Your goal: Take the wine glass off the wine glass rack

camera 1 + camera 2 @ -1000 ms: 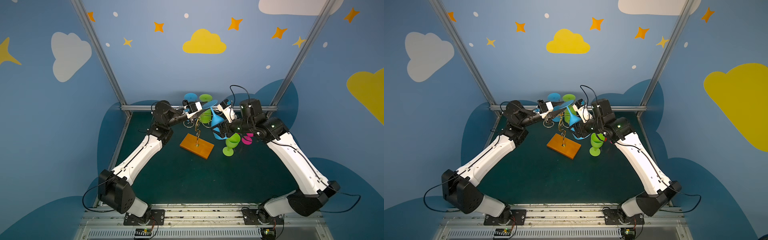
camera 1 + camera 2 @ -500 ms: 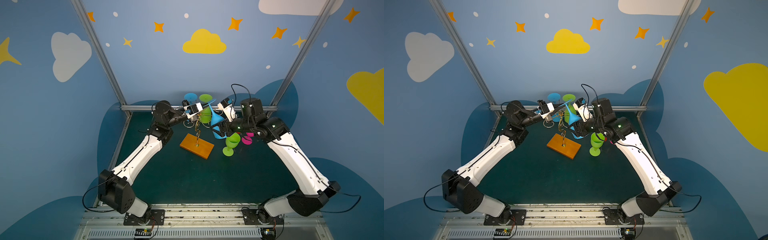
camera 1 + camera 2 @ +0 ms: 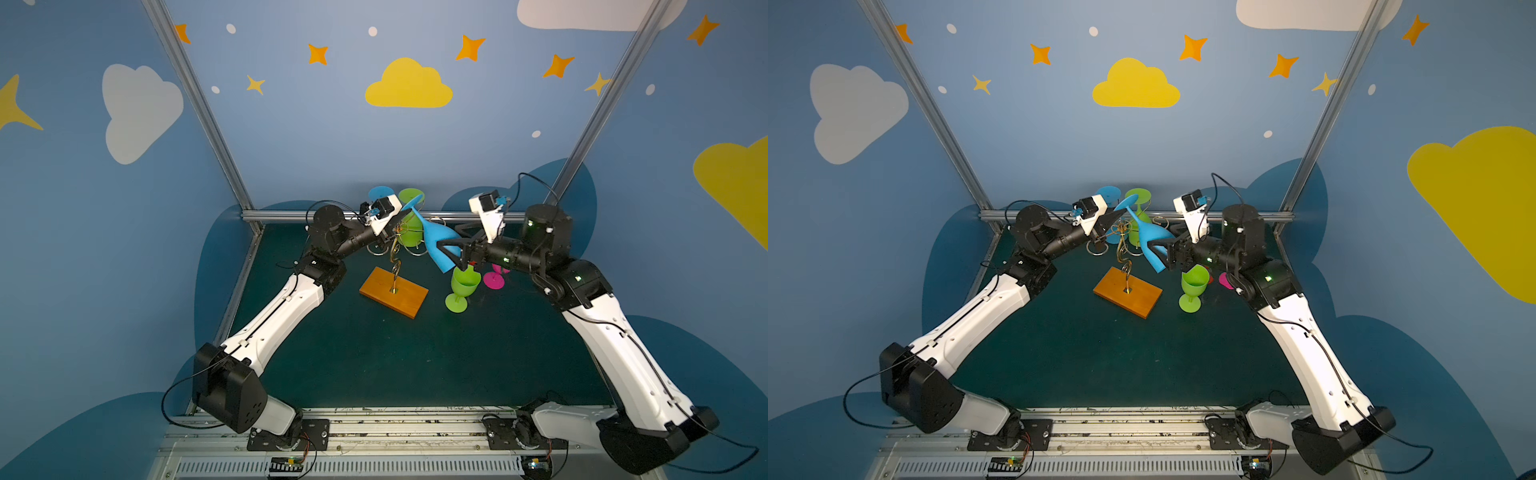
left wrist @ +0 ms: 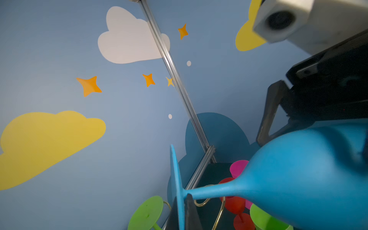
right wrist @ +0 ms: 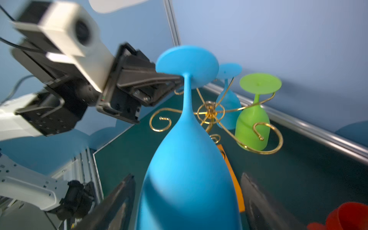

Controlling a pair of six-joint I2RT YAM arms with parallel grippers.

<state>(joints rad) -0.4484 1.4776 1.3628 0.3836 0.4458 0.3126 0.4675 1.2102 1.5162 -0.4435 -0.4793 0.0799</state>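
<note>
A blue wine glass (image 3: 438, 245) (image 3: 1152, 241) hangs tilted, foot up and bowl down. My left gripper (image 3: 406, 207) (image 3: 1121, 212) (image 4: 182, 199) is shut on the flat foot of this glass. My right gripper (image 3: 449, 245) (image 3: 1168, 243) (image 5: 187, 176) stands open around the bowl (image 5: 189, 169), with a gap on each side. The wine glass rack (image 3: 395, 291) (image 3: 1127, 293) (image 5: 209, 111) stands just behind the stem. Whether the stem touches a gold scroll arm I cannot tell.
A green glass (image 3: 409, 232) (image 5: 252, 127) and another blue glass (image 3: 380, 193) (image 5: 227, 111) hang on the rack's far side. A green glass (image 3: 463, 284), a pink one (image 3: 494, 278) and a red one (image 5: 348, 217) stand on the mat below my right gripper. The back rail (image 3: 515, 216) runs close behind.
My left gripper has shut on the blue glass's foot. My right gripper's jaws have spread a little wider around the bowl. The glass has barely moved.
</note>
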